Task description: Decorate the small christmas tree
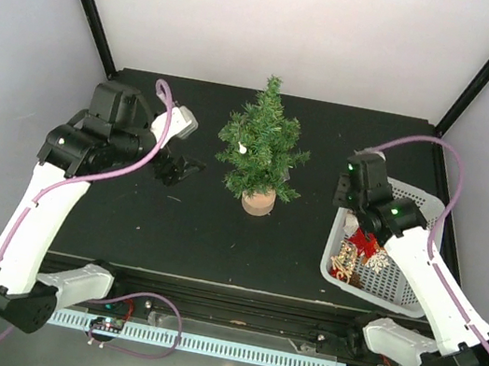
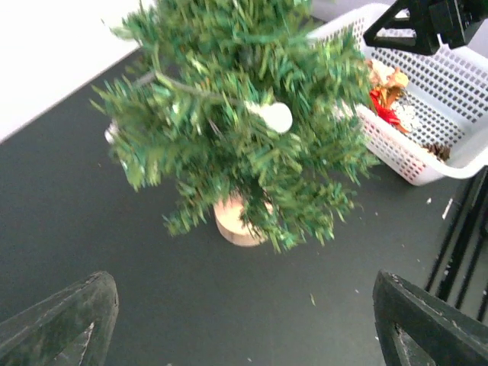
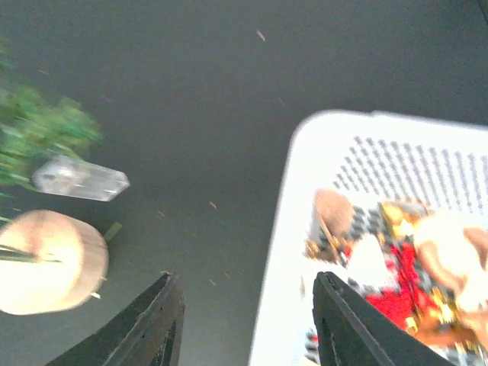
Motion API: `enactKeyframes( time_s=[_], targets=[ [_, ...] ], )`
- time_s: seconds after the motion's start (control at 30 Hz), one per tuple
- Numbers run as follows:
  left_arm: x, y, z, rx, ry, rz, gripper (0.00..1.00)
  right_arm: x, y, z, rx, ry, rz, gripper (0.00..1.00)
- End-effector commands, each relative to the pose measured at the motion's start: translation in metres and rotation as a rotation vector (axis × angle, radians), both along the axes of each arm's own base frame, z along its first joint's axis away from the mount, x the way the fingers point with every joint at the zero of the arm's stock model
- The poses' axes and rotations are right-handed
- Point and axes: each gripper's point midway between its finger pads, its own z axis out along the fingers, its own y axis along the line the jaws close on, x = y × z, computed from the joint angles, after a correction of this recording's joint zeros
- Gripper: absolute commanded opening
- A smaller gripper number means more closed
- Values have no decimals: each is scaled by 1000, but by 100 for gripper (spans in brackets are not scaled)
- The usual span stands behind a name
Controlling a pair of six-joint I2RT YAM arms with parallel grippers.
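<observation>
The small christmas tree stands upright on its light-wood disc base mid-table, with a white ornament on a left branch. In the left wrist view the tree fills the top and the white ornament hangs at its middle. My left gripper is open and empty, left of the tree; its fingers are far apart. My right gripper is open and empty above the left rim of the white basket of ornaments. The right wrist view shows the base and the ornaments.
A clear plastic piece hangs from a right branch above the tree base. The basket sits at the right near edge. Black frame posts stand at the back corners.
</observation>
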Motion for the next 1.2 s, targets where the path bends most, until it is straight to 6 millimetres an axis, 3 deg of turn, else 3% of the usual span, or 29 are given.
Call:
enactKeyframes(
  time_s=[0.0, 0.23, 0.4, 0.7, 0.8, 1.17],
  targets=[
    [-19, 6, -13, -33, 51, 2, 92, -26, -29, -43, 156, 144, -118, 48],
    [-28, 7, -11, -128, 68, -25, 96, -36, -71, -80, 255, 285, -292, 44],
    [-29, 11, -19, -147, 63, -13, 99, -42, -90, -112, 328, 402, -365, 45],
    [-20, 7, -15, -158, 91, -30, 99, -55, -102, -176, 393, 564, -453, 49],
    [-15, 7, -13, -153, 103, -27, 99, -57, -106, -193, 410, 593, -494, 55],
    [-9, 5, -26, -150, 138, -34, 99, -47, -140, -201, 413, 553, -633, 56]
  ],
)
